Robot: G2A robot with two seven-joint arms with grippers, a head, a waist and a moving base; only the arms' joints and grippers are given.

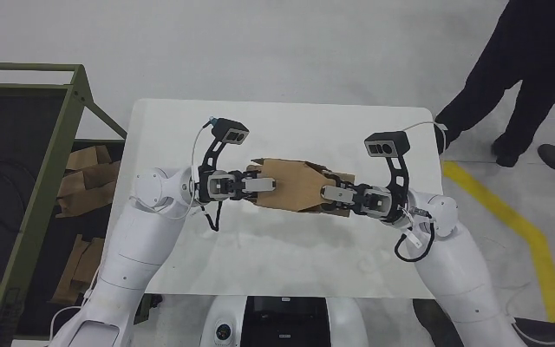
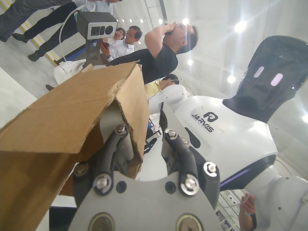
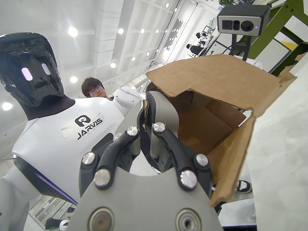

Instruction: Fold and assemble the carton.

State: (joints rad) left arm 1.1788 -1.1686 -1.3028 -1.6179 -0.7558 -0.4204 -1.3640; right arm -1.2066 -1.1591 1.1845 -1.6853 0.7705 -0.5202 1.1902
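The brown carton [image 1: 290,184] hangs part-folded above the middle of the white table [image 1: 173,130], between my two grippers. My left gripper [image 1: 260,184] is at its left end. In the left wrist view the left gripper [image 2: 142,131] is open: one finger [image 2: 114,126] is inside the carton [image 2: 72,111] under a torn flap, the other finger [image 2: 172,143] is outside, clear of the cardboard. My right gripper [image 1: 334,194] is at the other end. In the right wrist view it [image 3: 146,106] is shut on the edge of a carton [image 3: 216,85] wall, with the open inside facing that camera.
A green-framed cart [image 1: 78,95] with loose cardboard pieces [image 1: 82,178] stands off the table's left side. Bare table lies in front of and behind the carton. A yellow floor line [image 1: 499,208] runs at the right.
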